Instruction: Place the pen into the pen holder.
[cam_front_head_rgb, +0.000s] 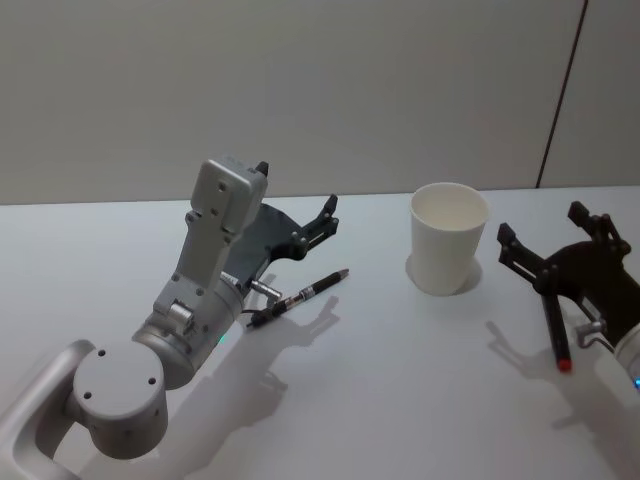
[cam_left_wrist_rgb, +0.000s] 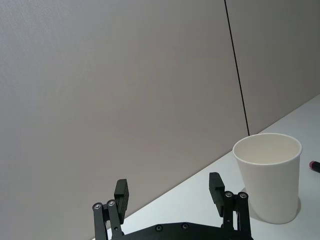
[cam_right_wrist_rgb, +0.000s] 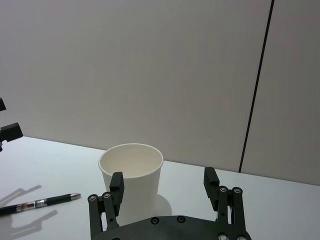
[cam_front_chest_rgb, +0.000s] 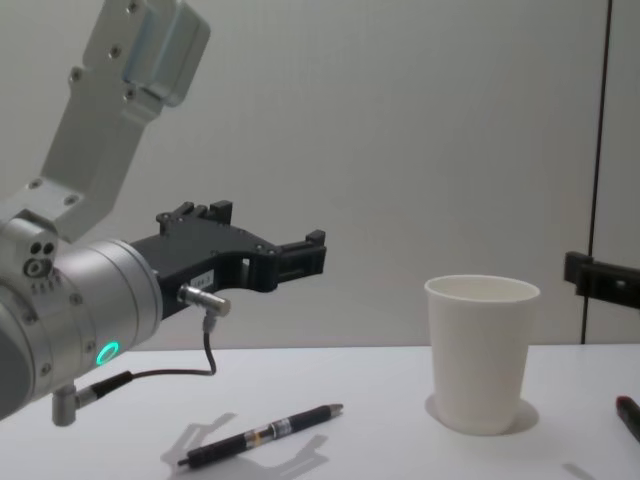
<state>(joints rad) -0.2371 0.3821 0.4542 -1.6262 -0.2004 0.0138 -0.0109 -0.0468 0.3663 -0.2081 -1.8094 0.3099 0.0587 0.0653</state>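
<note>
We are facing a plain, pale grey wall (cam_front_head_rgb: 300, 90) that is running straight behind a white table (cam_front_head_rgb: 380, 400). A thin dark vertical seam (cam_front_head_rgb: 562, 95) is dividing the wall toward the right. Soft, even light is falling across the matt tabletop, leaving faint grey shadows, and the far edge is meeting the wall.

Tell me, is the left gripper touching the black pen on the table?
Apart. In the chest view the left gripper hangs open well above the black pen, with a plain gap between them.
</note>
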